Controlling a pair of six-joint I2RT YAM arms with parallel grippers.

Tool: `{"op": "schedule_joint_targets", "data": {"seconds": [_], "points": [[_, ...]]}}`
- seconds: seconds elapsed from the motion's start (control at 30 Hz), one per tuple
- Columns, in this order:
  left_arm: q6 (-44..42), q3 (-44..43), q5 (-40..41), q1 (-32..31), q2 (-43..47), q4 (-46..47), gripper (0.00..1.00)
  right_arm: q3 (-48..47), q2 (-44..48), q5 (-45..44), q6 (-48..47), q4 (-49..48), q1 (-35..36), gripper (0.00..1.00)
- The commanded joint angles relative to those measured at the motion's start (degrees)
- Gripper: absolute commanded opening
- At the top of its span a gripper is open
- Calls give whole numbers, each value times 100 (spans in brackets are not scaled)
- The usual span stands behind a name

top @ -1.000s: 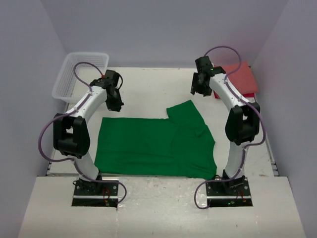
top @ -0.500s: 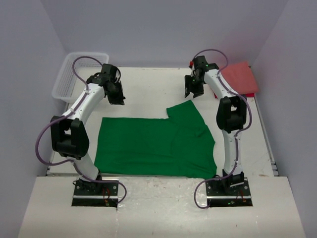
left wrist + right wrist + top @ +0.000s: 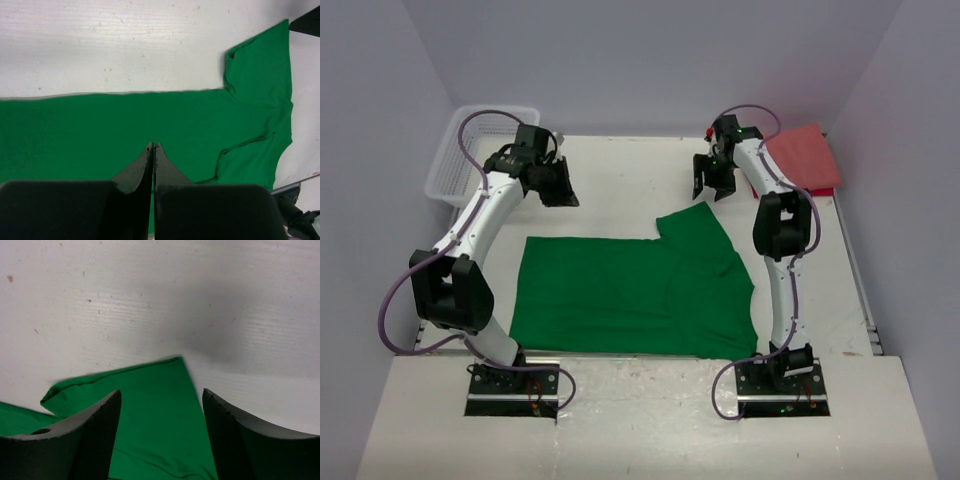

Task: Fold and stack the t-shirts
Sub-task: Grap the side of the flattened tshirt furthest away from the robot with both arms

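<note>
The bright green t-shirt (image 3: 635, 293) lies flat on the table, one short sleeve (image 3: 692, 222) pointing to the far right. It also shows in the left wrist view (image 3: 125, 125) and the right wrist view (image 3: 150, 405). The salmon-red t-shirt (image 3: 805, 157) lies folded at the far right corner. My left gripper (image 3: 563, 194) is shut and empty, hanging in the air beyond the shirt's far left edge; it also shows in the left wrist view (image 3: 153, 146). My right gripper (image 3: 708, 190) is open and empty, just above the sleeve's far tip; it also shows in the right wrist view (image 3: 161, 395).
A white plastic mesh basket (image 3: 480, 150) stands at the far left corner. Bare white table (image 3: 620, 170) lies beyond the green shirt, between the two grippers. Pale grey walls close in the sides and back.
My left arm has reached farther from its base. My left gripper moved up and a little right. My right gripper moved left and down toward the sleeve tip. The shirts have not moved.
</note>
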State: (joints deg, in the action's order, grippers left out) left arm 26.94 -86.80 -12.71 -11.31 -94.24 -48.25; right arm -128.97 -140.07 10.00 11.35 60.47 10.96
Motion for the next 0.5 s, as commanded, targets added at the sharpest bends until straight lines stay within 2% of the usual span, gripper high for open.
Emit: {"op": "schedule_joint_targets", "data": {"seconds": [0.0, 0.1, 0.13, 0.3, 0.47], "points": [[22, -135, -556, 50, 265, 167, 0, -445, -205, 160, 103, 650, -68, 69], [48, -135, -784, 50, 274, 114, 0, -445, -240, 615, 428, 772, -330, 74], [66, -109, -855, 41, 283, 114, 0, -463, -266, 896, 568, 800, -392, 74], [92, 93, -1075, 41, 432, 193, 0, -454, -284, 1170, 728, 913, -490, 73], [75, -56, -1435, 33, 423, 87, 0, -551, -477, 1801, 824, 1090, -498, 73]]}}
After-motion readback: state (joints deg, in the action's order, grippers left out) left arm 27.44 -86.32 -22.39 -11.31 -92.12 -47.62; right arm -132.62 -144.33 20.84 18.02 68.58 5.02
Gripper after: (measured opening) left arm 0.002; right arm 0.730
